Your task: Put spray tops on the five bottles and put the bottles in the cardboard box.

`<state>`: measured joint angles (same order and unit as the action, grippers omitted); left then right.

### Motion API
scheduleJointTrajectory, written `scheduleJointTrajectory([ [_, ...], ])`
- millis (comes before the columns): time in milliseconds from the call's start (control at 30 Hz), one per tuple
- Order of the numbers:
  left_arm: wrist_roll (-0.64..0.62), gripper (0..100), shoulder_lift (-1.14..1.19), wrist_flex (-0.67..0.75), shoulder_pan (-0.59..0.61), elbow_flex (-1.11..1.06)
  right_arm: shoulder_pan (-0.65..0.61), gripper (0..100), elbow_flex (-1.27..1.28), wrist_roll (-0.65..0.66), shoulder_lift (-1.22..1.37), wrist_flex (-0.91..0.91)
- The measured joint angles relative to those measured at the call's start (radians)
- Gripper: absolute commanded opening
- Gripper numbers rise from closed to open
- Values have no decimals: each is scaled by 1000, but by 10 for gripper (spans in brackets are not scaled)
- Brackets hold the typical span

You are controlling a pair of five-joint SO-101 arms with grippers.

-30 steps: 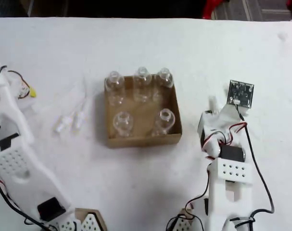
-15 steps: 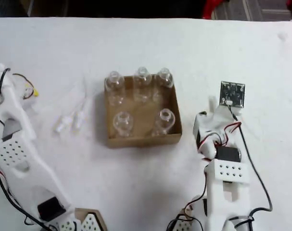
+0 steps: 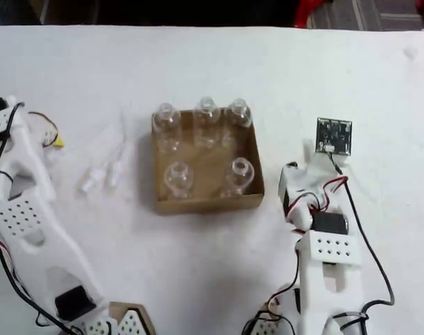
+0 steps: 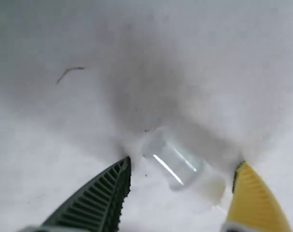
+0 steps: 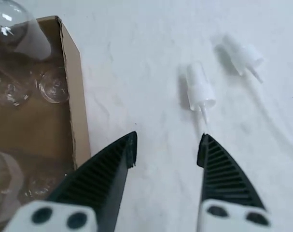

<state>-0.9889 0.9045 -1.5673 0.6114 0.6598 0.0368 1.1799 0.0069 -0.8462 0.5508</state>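
Note:
The cardboard box (image 3: 208, 204) sits mid-table holding several clear bottles (image 3: 207, 112) with bare necks. Two spray tops (image 3: 103, 176) with thin tubes lie on the cloth left of the box. My left gripper (image 4: 183, 164) is low over the cloth at the table's left side, open, its green and yellow fingers on either side of a small clear cap (image 4: 173, 162) without touching it. My right gripper (image 5: 168, 139) is open and holds nothing, just right of the box wall (image 5: 71, 111). Two white spray tops (image 5: 199, 89) (image 5: 243, 55) lie beyond it.
The white cloth covers the whole table. The left arm (image 3: 23, 223) fills the left front corner and the right arm (image 3: 322, 244) stands front right with its loose wires. A dark edge runs along the back of the table.
The left gripper has shifted slightly toward the front and toward the box. The right arm has edged left, closer to the box. The bottles and spray tops have not moved.

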Motion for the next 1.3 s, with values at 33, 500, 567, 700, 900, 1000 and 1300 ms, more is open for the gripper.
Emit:
scheduleJointTrajectory([
  [33, 0, 207, 2, 0, -2, 3, 0, 184, 0, 0, 0, 0],
  [500, -8, 182, 14, 17, 6, 71, 0, 184, 0, 0, 0, 0],
  [567, -8, 223, 14, 12, 8, 72, 0, 184, 0, 0, 0, 0],
  [700, -11, 304, 17, -60, 29, 97, 0, 184, 0, 0, 0, 0],
  [900, -80, 313, 17, -143, 74, 166, 0, 184, 0, 0, 0, 0],
  [1000, -120, 313, 17, -143, 80, 169, 0, 184, 0, 0, 0, 0],
  [1300, -129, 290, 91, -109, 78, 184, 0, 184, 0, 0, 0, 0],
])
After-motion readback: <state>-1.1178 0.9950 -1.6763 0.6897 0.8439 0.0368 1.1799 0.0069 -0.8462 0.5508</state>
